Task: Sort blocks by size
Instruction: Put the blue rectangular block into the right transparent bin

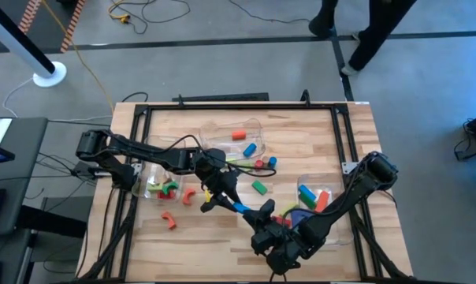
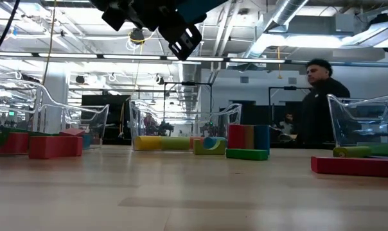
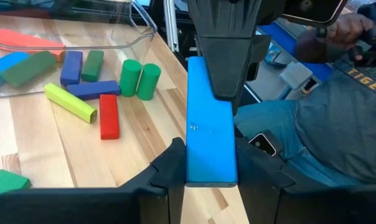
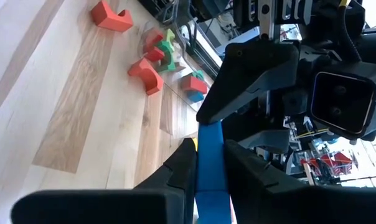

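The left gripper [image 3: 211,177] is closed on one end of a long blue bar [image 3: 210,124], its dark fingers [image 3: 166,171] pressed against both long faces. The right gripper [image 4: 210,168] is clamped on the opposite end of the same blue bar, so the bar is carried between both grippers above the tabletop [image 1: 222,237], at about 6 o'clock from the tabletop centre in the high view. On the wood beyond the bar, the left wrist view shows a red bar [image 3: 109,116], a yellow-green bar [image 3: 70,102], a dark blue bar [image 3: 91,90] and two green cylinders [image 3: 139,79] lying close together just outside a clear bin [image 3: 135,25], which holds further red, blue and green blocks. In the high view a green block [image 1: 259,187] lies near the centre, red arches [image 1: 168,221] lie at about 8 o'clock, and a second clear bin [image 1: 258,126] sits at 12 o'clock holding an orange block [image 1: 238,135] and a blue cylinder [image 1: 251,148]. A person [image 2: 322,102] stands in the room beyond the tabletop in the low view.
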Motion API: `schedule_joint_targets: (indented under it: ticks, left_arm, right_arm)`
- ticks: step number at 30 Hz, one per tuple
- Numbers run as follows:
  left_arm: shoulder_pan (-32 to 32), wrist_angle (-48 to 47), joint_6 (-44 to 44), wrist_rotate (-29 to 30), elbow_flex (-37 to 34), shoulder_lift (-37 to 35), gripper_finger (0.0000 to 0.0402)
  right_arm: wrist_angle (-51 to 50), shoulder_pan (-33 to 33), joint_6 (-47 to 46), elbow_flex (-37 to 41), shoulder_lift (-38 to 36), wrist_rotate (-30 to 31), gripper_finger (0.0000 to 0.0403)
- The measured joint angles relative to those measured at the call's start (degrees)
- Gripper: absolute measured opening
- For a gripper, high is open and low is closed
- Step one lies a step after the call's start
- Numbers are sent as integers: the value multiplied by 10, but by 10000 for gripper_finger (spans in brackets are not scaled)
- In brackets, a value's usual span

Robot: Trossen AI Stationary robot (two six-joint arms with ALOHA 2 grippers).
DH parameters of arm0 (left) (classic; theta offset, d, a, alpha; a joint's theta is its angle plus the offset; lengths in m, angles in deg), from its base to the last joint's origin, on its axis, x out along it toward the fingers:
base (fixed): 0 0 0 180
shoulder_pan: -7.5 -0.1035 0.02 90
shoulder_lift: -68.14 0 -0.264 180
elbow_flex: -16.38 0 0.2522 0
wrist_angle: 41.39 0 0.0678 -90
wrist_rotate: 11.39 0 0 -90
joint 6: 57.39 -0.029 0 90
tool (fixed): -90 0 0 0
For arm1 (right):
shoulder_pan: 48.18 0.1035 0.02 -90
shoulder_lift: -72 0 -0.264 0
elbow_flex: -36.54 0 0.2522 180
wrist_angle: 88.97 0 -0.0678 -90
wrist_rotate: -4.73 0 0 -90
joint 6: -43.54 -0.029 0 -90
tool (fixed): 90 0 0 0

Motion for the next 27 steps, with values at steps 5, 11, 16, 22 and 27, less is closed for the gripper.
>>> schedule_joint_targets:
  ticks: [5,11,16,22,27]
  left_arm:
    - [0,-2,-4,-5,0,0,138]
    - [0,-2,-12,-5,0,0,177]
    - [-8,-4,-11,-3,0,0,212]
    - [-24,-43,-23,8,0,-13,230]
    - [-25,-103,-63,60,0,-38,230]
  right_arm:
    - [-1,3,-3,0,0,0,98]
    - [-3,10,-7,0,0,0,98]
    - [-25,17,-34,0,-2,0,97]
    - [-168,31,-176,-15,-6,-1,97]
    - [-349,46,-350,-48,-6,-20,97]
